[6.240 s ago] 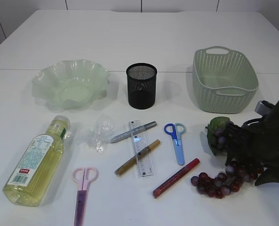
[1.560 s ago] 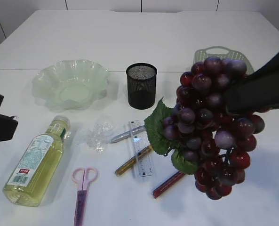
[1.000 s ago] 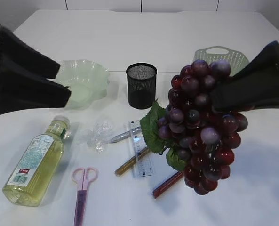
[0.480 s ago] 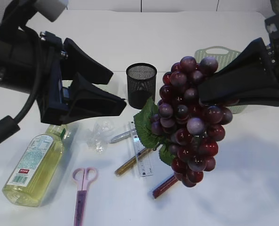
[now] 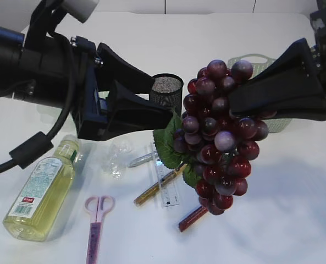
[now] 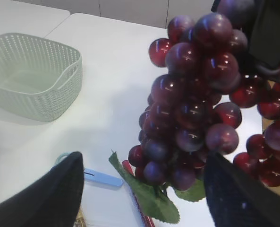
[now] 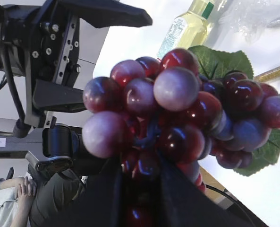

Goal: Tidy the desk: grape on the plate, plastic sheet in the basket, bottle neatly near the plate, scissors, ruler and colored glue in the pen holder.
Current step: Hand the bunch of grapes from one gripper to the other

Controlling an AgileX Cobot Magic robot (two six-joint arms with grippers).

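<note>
My right gripper [image 5: 234,107] is shut on the dark red grape bunch [image 5: 217,132] and holds it high above the table; the right wrist view shows the grape bunch [image 7: 177,109] filling the frame above the gripper [image 7: 144,198]. My left gripper [image 5: 164,99] is open, its tips just left of the bunch. In the left wrist view the bunch [image 6: 201,109] hangs between and beyond the gripper's [image 6: 144,189] spread fingers [image 6: 45,194]. The black mesh pen holder [image 5: 171,85] is partly hidden. The plate is hidden behind my left arm.
On the table lie the bottle [image 5: 42,190], crumpled plastic sheet [image 5: 116,157], pink scissors [image 5: 97,220], ruler [image 5: 167,192], silver [image 5: 143,159], gold [image 5: 154,190] and red glue [image 5: 195,217]. The green basket [image 6: 31,75] stands at the back right. Blue scissors [image 6: 99,178] lie under the bunch.
My right gripper lifted the grape bunch off the table and carried it left. My left arm swung in from the left, open, up to the bunch.
</note>
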